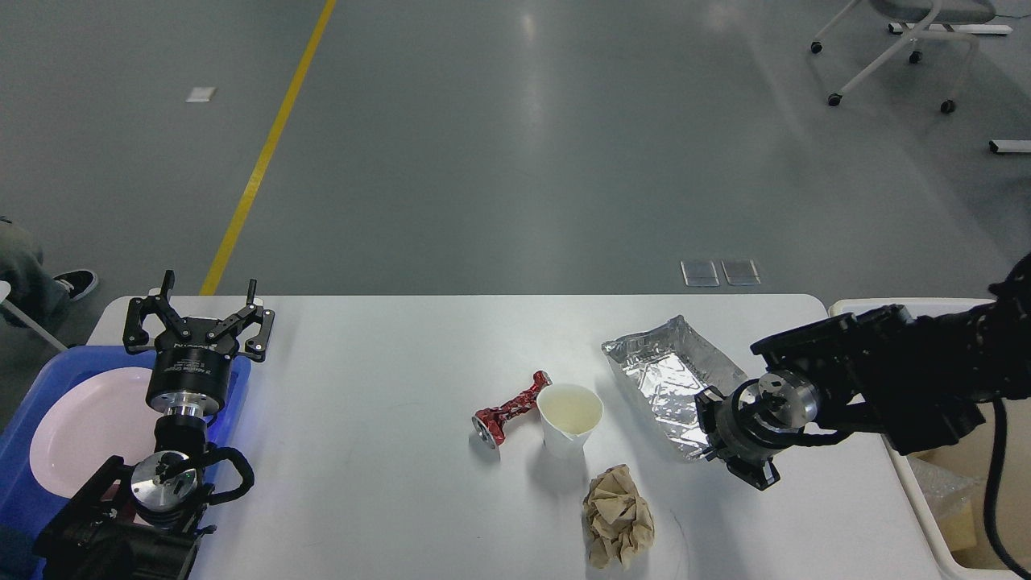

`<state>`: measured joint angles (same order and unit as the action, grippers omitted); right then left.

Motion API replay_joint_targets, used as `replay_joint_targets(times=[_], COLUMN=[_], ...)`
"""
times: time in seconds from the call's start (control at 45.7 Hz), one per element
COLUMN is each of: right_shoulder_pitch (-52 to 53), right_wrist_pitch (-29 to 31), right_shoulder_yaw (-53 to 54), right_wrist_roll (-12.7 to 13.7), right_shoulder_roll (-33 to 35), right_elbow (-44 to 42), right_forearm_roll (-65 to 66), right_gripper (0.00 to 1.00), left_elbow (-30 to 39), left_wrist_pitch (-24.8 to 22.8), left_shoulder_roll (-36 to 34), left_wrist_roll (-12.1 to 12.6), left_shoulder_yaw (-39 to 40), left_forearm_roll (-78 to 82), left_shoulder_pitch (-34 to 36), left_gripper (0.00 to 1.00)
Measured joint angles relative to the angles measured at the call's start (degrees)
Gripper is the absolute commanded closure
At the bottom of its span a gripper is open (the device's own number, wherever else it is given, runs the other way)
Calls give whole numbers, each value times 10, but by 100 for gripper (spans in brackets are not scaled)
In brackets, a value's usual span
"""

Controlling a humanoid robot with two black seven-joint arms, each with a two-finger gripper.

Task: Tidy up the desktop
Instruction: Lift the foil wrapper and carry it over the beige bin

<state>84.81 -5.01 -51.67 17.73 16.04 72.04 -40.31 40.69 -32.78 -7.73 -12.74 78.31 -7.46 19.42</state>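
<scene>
The white desktop point(387, 387) bears a crushed red can point(509, 411), a white paper cup point(570, 415) next to it, crumpled brown paper point(617, 515) near the front edge, and a crumpled foil tray point(668, 366) at the right. My right gripper point(707, 435) is shut on the foil tray's near right corner, and its fingers are partly hidden by the wrist. My left gripper point(209, 283) is open and empty at the desktop's far left, above the blue tray's edge.
A blue tray point(48, 362) holding a white plate point(80, 427) sits at the left edge. A beige bin point(854, 308) with some waste inside stands just off the desktop's right end. Grey floor and a wheeled chair lie beyond.
</scene>
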Motion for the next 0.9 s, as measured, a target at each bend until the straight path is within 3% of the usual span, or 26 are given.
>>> replay_joint_targets(times=[0.197, 0.438, 0.656, 0.897], right_shoulder_pitch=[129, 297, 405, 446], right_wrist_pitch=[35, 195, 330, 362], right_shoulder_yaw=[-97, -218, -249, -251], right_wrist_roll=[-3, -7, -8, -7], right_shoulder_roll=[25, 27, 52, 63], right_elbow=[80, 146, 183, 205], right_forearm_roll=[1, 34, 111, 174], right_gripper=[100, 100, 100, 100], left_elbow=[0, 0, 0, 0], left_wrist_pitch=[0, 0, 0, 0], left_shoulder_roll=[0, 0, 0, 0], left_wrist_roll=[0, 0, 0, 0], left_shoulder_yaw=[0, 0, 0, 0], left_forearm_roll=[0, 0, 0, 0], left_shoulder_pitch=[0, 0, 0, 0], left_gripper=[4, 4, 4, 4])
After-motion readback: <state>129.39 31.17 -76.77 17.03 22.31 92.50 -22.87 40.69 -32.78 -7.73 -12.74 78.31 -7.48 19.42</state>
